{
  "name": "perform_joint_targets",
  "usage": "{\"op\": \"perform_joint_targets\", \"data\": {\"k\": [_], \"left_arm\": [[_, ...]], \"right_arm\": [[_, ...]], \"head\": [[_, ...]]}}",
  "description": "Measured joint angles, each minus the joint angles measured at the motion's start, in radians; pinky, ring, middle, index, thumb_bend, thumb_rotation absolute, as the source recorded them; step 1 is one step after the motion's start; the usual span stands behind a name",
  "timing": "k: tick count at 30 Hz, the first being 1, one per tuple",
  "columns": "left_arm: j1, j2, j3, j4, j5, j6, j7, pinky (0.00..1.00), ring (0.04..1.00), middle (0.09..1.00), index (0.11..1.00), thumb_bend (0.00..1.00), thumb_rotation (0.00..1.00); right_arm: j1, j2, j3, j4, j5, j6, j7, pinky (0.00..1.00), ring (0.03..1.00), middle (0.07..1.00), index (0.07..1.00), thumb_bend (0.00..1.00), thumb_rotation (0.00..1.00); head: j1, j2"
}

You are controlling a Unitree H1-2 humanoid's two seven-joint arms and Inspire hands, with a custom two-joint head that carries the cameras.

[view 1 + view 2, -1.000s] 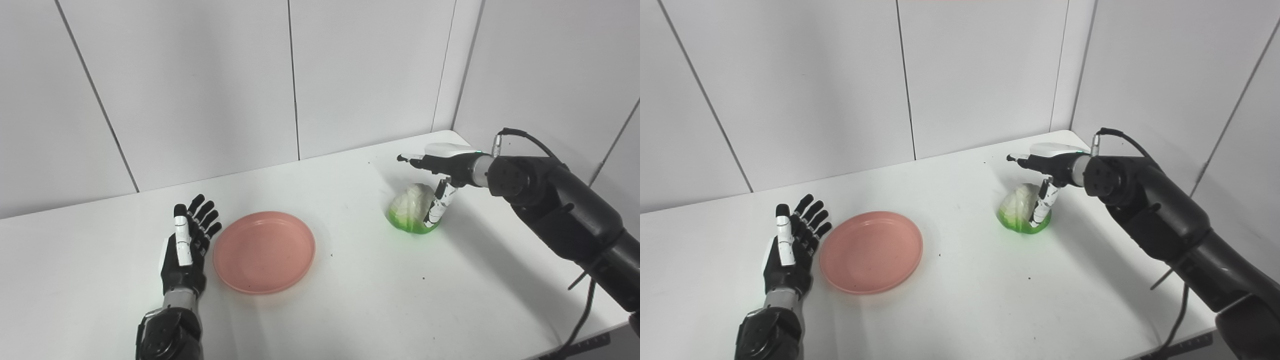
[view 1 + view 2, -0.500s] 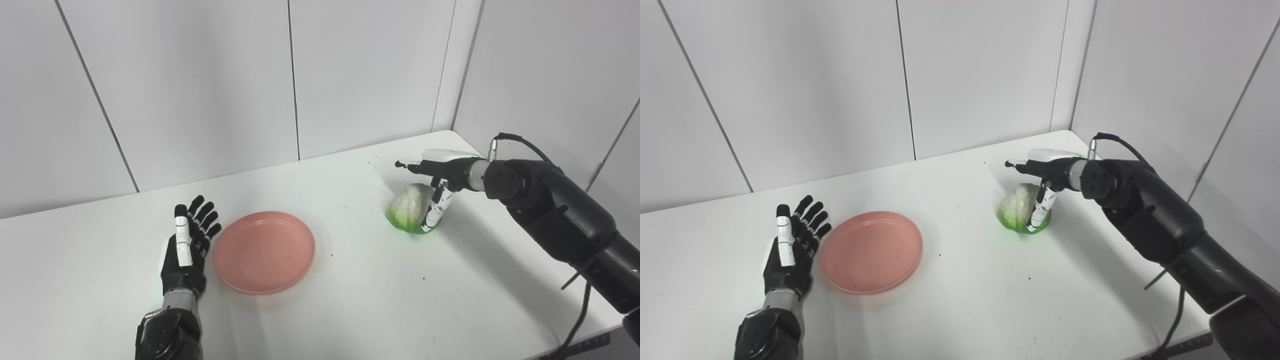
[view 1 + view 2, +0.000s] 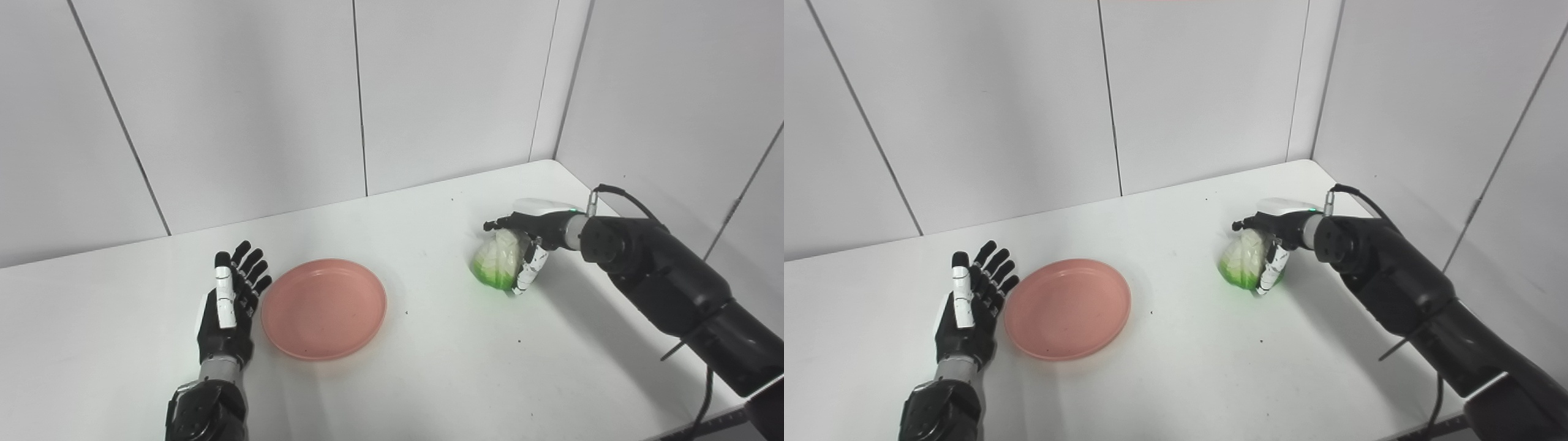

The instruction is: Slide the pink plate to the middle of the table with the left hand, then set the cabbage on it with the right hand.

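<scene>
The pink plate (image 3: 323, 309) lies flat on the white tabletop (image 3: 429, 367), left of the middle, with nothing on it. The left hand (image 3: 228, 306) rests just beside the plate's left rim, palm turned toward the plate and fingers stretched out and spread; it holds nothing. Whether its edge actually touches the rim cannot be told from either view.

The cabbage (image 3: 497, 263), pale white on top and bright green toward its lower side, is well apart from the plate, on the right part of the tabletop toward the back corner. The right hand (image 3: 1274, 242) is wrapped around it: the dark fingers (image 3: 499, 223) curl over the top of the cabbage, and the thumb (image 3: 529, 272), white and black, presses against its right side. The cabbage looks tilted in this grip, its green underside turned toward the left. Its lower edge sits very close to the tabletop, and neither view shows clearly whether it is lifted off the surface or touching it. The right forearm (image 3: 1396, 275) reaches in from the lower right, with a cable (image 3: 1360, 196) looping above the wrist.
</scene>
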State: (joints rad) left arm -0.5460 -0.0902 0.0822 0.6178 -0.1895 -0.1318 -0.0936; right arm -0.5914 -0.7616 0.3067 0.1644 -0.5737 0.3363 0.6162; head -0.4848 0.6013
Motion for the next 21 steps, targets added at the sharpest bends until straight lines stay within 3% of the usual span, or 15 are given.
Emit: {"op": "perform_joint_targets", "data": {"k": [5,6,8,10,12,14,15,21], "left_arm": [[0.000,0.000,0.002,-0.002,0.000,0.001,0.000,0.88,0.916,0.903,0.880,0.78,0.97],[0.000,0.000,0.002,-0.002,0.000,0.001,0.000,0.88,0.913,0.899,0.874,0.79,0.96],[0.000,-0.002,0.005,-0.003,-0.001,0.002,0.000,0.88,0.912,0.898,0.871,0.79,0.95],[0.000,-0.005,0.009,-0.004,-0.004,0.003,0.001,0.88,0.911,0.896,0.869,0.79,0.95],[0.000,-0.005,0.010,-0.004,-0.009,0.003,0.002,0.88,0.909,0.894,0.866,0.78,0.96],[0.000,-0.004,0.009,-0.004,-0.009,0.003,0.002,0.88,0.909,0.895,0.867,0.78,0.97],[0.000,-0.004,0.009,-0.003,-0.010,0.002,0.002,0.88,0.909,0.896,0.867,0.78,0.96],[0.000,-0.004,0.009,-0.002,-0.010,0.001,0.002,0.88,0.910,0.896,0.871,0.79,0.97]], "right_arm": [[0.007,0.021,0.004,0.018,-0.021,-0.006,-0.057,0.67,0.833,0.868,0.818,0.92,0.08],[0.008,0.027,0.004,0.025,-0.022,-0.010,-0.069,0.59,0.714,0.784,0.766,0.88,0.03],[0.010,0.038,-0.003,0.040,-0.018,-0.031,-0.100,0.48,0.556,0.606,0.594,0.67,0.01],[0.021,0.050,-0.014,0.046,-0.013,-0.057,-0.133,0.37,0.448,0.520,0.511,0.57,0.00],[0.033,0.073,-0.030,0.062,-0.012,-0.077,-0.192,0.27,0.355,0.476,0.491,0.54,0.00],[0.044,0.089,-0.040,0.065,-0.017,-0.079,-0.233,0.26,0.355,0.485,0.481,0.53,0.00],[0.046,0.092,-0.041,0.065,-0.017,-0.079,-0.241,0.21,0.305,0.442,0.489,0.53,0.00],[0.052,0.099,-0.048,0.065,-0.017,-0.080,-0.263,0.27,0.360,0.481,0.480,0.53,0.00]], "head": [[0.000,0.002],[-0.002,0.005],[-0.002,0.005],[-0.002,0.005],[-0.002,0.005],[-0.002,0.005],[-0.002,0.005],[-0.002,0.005]]}}
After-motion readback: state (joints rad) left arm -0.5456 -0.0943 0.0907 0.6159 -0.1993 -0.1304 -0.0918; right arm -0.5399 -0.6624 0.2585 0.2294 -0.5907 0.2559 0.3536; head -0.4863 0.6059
